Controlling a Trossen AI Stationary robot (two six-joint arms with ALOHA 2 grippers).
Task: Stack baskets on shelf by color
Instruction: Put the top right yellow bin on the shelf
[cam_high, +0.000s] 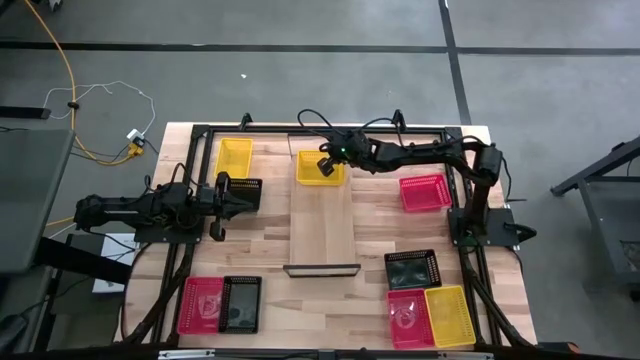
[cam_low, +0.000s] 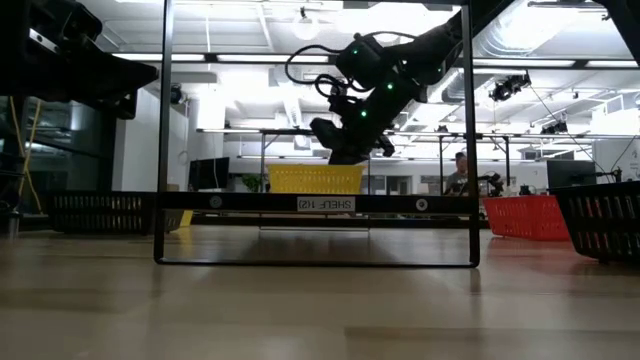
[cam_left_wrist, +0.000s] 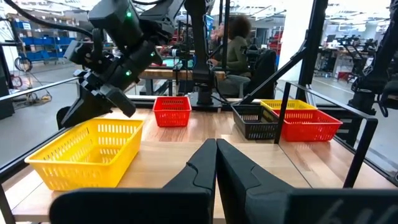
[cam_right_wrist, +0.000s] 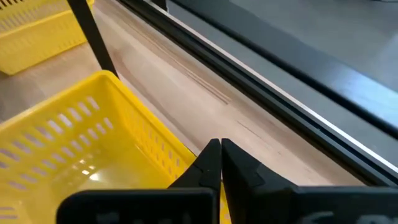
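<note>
We are holding the right gripper (cam_high: 326, 166), jaws pinching the yellow basket (cam_high: 320, 168) rim, at upper centre; we should lower it squarely onto the shelf (cam_high: 322, 225). Left gripper (cam_high: 232, 194) is waiting, jaws pressed together.

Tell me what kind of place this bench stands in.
Probably a robotics lab or open workshop: concrete floor under the table, ceiling strip lights, and a person seated at workbenches beyond the baskets.
</note>
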